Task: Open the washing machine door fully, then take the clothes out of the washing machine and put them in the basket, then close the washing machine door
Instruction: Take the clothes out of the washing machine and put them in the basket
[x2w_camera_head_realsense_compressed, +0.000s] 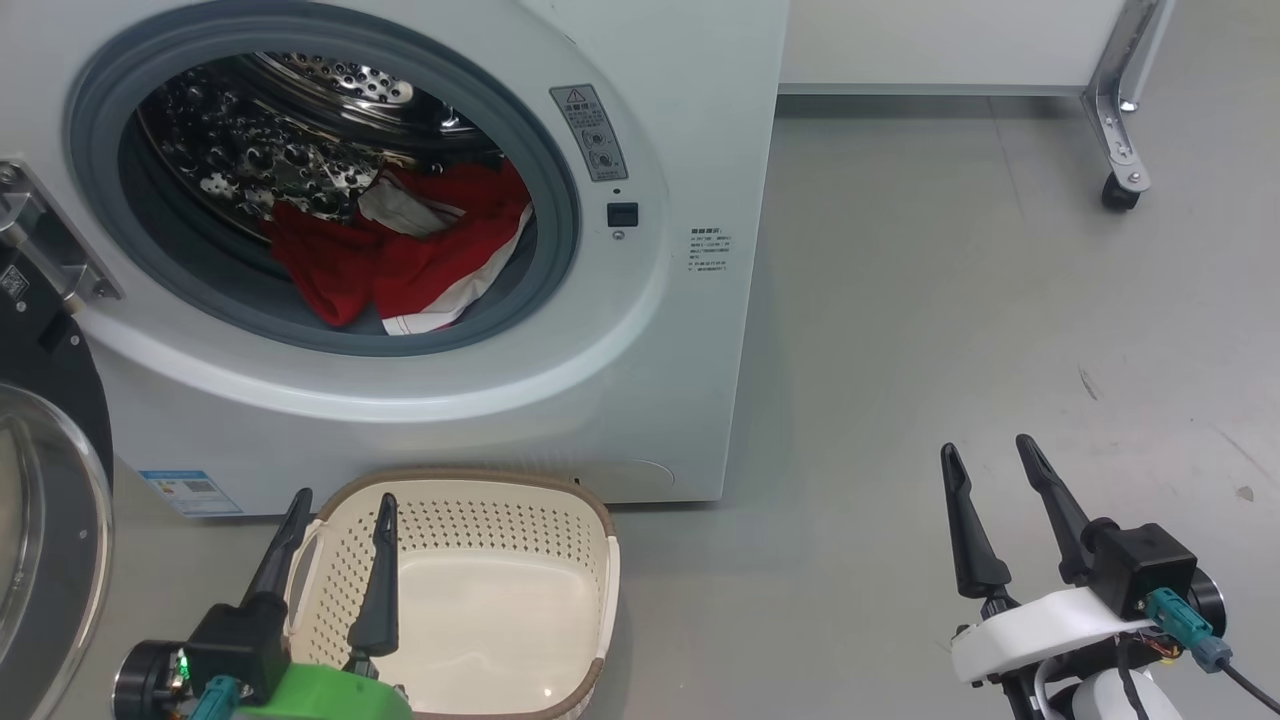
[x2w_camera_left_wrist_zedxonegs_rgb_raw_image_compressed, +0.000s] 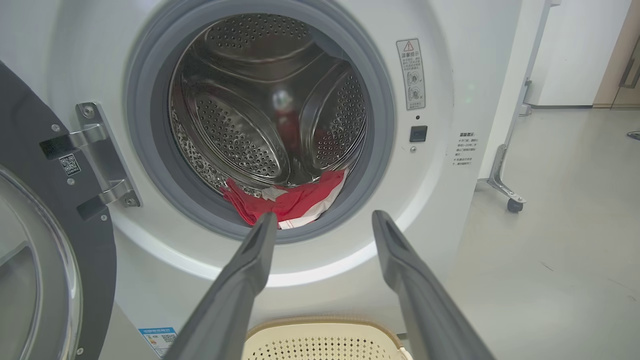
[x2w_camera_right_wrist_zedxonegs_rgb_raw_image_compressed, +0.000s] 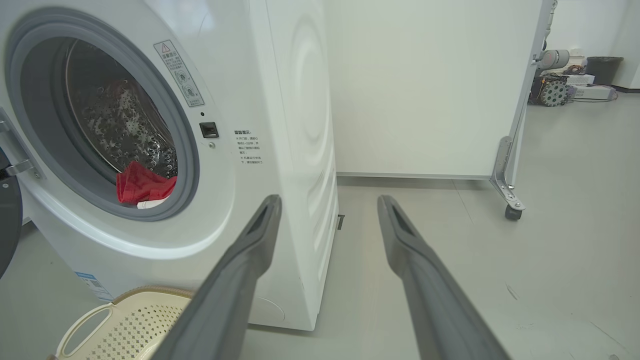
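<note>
Unloading step: door (x2w_camera_head_realsense_compressed: 40, 520) open, clothes (x2w_camera_head_realsense_compressed: 400, 265) in drum (x2w_camera_head_realsense_compressed: 300, 130).
Jaws apart and empty on left gripper (x2w_camera_head_realsense_compressed: 343, 495) and right gripper (x2w_camera_head_realsense_compressed: 987, 445); next, reach in, grasp clothes.

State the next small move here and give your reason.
Probably advance the left gripper toward the clothes in the drum: the washing machine door is swung aside, the basket below lies empty, and that gripper's jaws stand open, aimed at the red heap.

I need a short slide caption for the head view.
Washing machine door open, red clothes in the drum, empty basket in front; left gripper and right gripper open, holding nothing.
</note>
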